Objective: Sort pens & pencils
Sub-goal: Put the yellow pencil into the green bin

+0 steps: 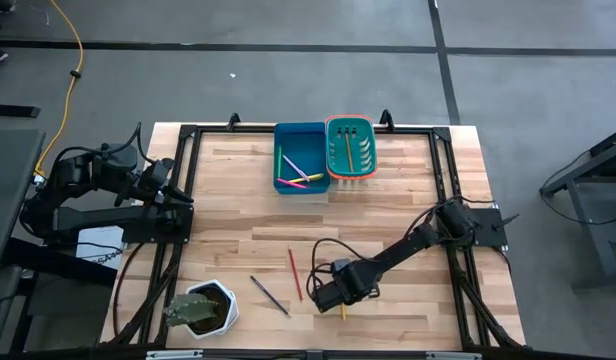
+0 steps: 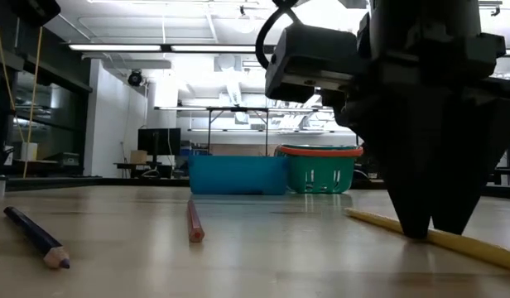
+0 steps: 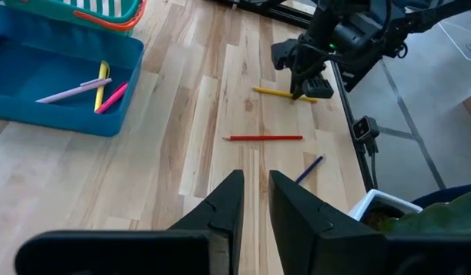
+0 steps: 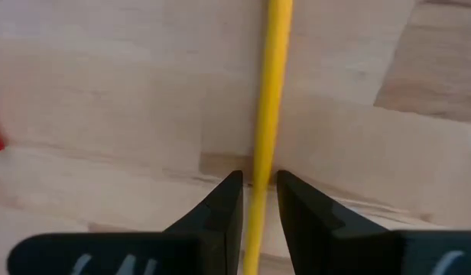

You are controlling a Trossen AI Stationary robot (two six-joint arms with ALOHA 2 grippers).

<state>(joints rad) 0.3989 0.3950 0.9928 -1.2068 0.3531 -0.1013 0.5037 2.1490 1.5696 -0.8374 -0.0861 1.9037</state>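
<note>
Yellow pencil lies on the table between right claw's fingers.

Right gripper pointing down at tabletop; left gripper raised.

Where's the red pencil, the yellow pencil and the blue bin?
red pencil (image 3: 263, 138): left wrist view, middle of its shaft.
yellow pencil (image 4: 272, 92): right wrist view, shaft ahead of the fingers.
blue bin (image 1: 299, 189): high view, near rim.

yellow pencil flat on table | red pencil flat | dark pencil flat
</note>
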